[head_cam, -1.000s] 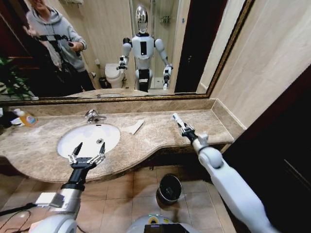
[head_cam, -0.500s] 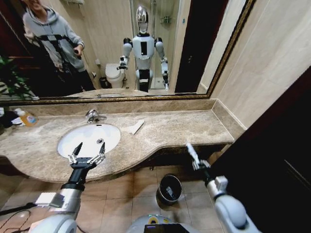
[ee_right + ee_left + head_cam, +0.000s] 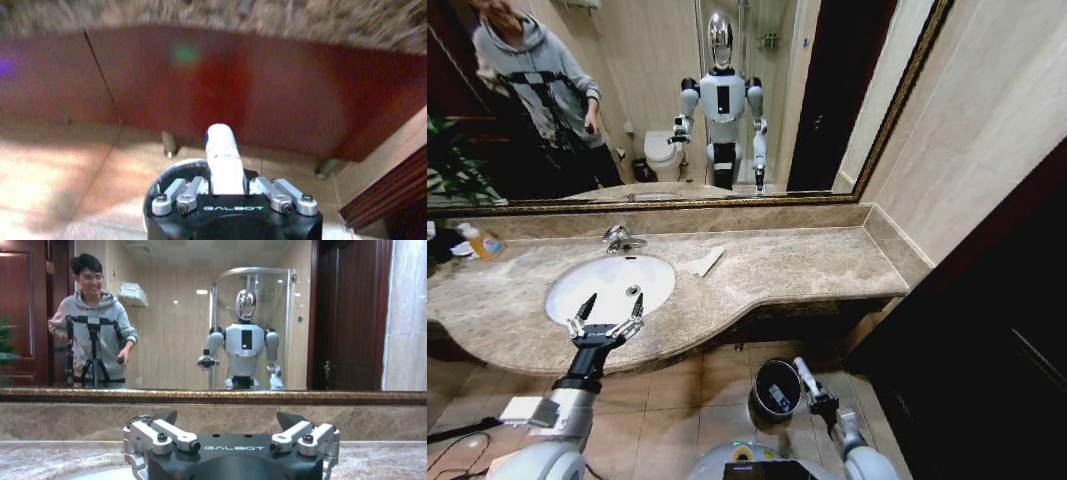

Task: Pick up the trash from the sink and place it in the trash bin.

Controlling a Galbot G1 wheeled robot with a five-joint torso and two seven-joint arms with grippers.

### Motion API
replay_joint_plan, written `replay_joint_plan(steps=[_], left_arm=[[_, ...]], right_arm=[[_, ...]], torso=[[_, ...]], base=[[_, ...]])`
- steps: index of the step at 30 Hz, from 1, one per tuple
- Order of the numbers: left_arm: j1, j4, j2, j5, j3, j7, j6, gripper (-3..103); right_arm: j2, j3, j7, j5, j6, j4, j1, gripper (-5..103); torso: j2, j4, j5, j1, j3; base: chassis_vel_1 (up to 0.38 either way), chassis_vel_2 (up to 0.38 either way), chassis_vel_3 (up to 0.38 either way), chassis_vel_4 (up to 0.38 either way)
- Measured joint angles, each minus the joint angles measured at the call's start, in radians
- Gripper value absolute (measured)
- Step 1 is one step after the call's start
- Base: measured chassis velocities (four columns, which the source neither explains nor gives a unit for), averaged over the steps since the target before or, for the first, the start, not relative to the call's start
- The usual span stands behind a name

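Looking low in the frame's centre, you find the small round black trash bin [image 3: 776,388] on the tiled floor holding a pale scrap, your right gripper [image 3: 805,380] just beside its rim, fingers clamped on a white tube with blue marks [image 3: 222,152]. At lower left, your left gripper [image 3: 605,318] hovers spread wide over the white oval sink [image 3: 610,286], a folded white paper [image 3: 704,262] lying beside it.

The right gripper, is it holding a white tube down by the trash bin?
Yes, the right gripper is shut on a white tube, beside the black trash bin on the floor.

Beige marble counter [image 3: 807,265], folded paper [image 3: 705,262] atop.
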Motion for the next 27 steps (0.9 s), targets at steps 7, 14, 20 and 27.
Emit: replay_joint_plan(steps=[7, 14, 20, 27], left_arm=[[0.000, 0.000, 0.000, 0.000, 0.000, 0.000, 0.000, 100], [0.000, 0.000, 0.000, 0.000, 0.000, 0.000, 0.000, 100], [0.000, 0.000, 0.000, 0.000, 0.000, 0.000, 0.000, 100], [0.000, 0.000, 0.000, 0.000, 0.000, 0.000, 0.000, 100]], right_arm=[[-0.018, -0.081, -0.007, -0.074, -0.019, -0.202, 0.155, 27], [-0.062, -0.173, -0.015, -0.069, -0.053, -0.297, 0.229, 27], [-0.062, -0.245, -0.015, -0.081, -0.062, -0.395, 0.287, 27], [-0.030, -0.285, -0.013, -0.154, -0.031, -0.482, 0.339, 27]], torso=[[0.000, 0.0001, 0.0001, 0.000, 0.000], [0.000, 0.0000, -0.0001, 0.000, 0.000], [0.000, 0.0000, 0.0000, 0.000, 0.000], [0.000, 0.0000, -0.0002, 0.000, 0.000]], base=[[0.000, 0.000, 0.000, 0.000], [0.000, 0.000, 0.000, 0.000], [0.000, 0.000, 0.000, 0.000], [0.000, 0.000, 0.000, 0.000]])
